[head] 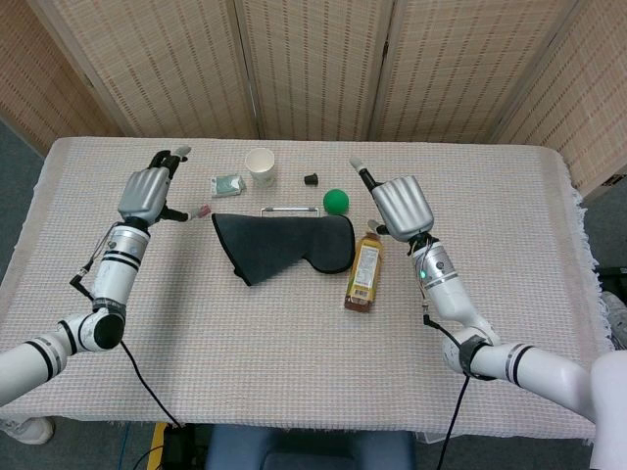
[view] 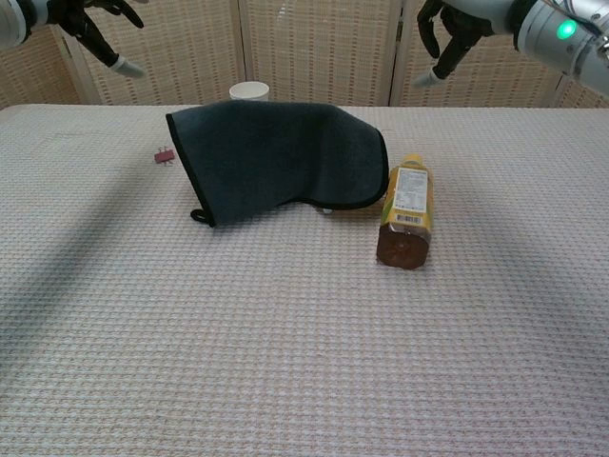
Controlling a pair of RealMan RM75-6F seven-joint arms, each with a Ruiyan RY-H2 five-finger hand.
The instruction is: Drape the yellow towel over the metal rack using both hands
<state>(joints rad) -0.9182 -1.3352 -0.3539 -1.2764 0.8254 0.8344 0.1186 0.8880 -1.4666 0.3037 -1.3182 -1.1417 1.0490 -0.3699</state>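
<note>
The towel shows its dark side with a black hem and lies draped over the metal rack, of which only a thin top bar shows behind it. In the chest view the towel forms a hump that hides the rack. My left hand hovers to the left of the towel, fingers spread, holding nothing. My right hand hovers to the right of it, above the bottle, also empty. Both hands show at the top corners of the chest view: left hand, right hand.
A yellow-labelled bottle lies on its side right of the towel. Behind the towel stand a white cup, a green ball, a small black object and a small packet. A red clip lies at the left.
</note>
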